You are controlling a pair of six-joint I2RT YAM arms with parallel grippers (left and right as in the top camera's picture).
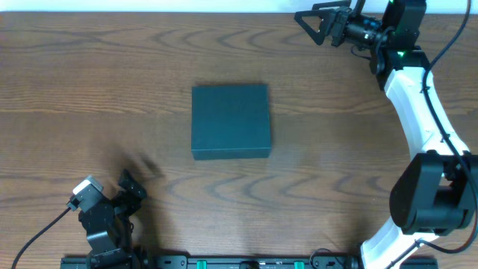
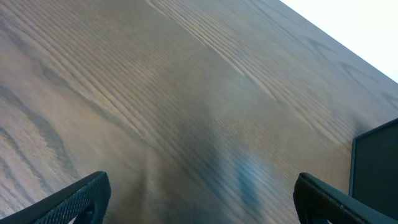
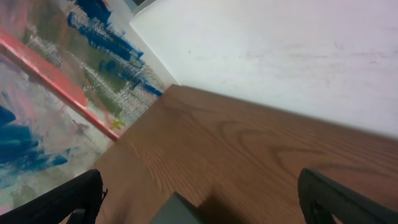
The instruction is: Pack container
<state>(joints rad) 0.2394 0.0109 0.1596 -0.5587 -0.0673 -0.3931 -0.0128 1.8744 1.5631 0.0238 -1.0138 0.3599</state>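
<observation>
The container (image 1: pixel 230 121) is a matte dark teal square box lying flat in the middle of the table with its lid closed. One edge of it shows at the right of the left wrist view (image 2: pixel 377 165), and a corner at the bottom of the right wrist view (image 3: pixel 177 212). My left gripper (image 1: pixel 132 188) is open and empty near the front left of the table, left of the box and apart from it. My right gripper (image 1: pixel 312 21) is open and empty, raised at the far right of the table and pointing left.
The wooden table (image 1: pixel 97 90) fills the overhead view. A white wall (image 3: pixel 280 50) and a colourful painted panel (image 3: pixel 56 81) lie beyond the table's far edge in the right wrist view. The right arm (image 1: pixel 418 104) runs down the right side.
</observation>
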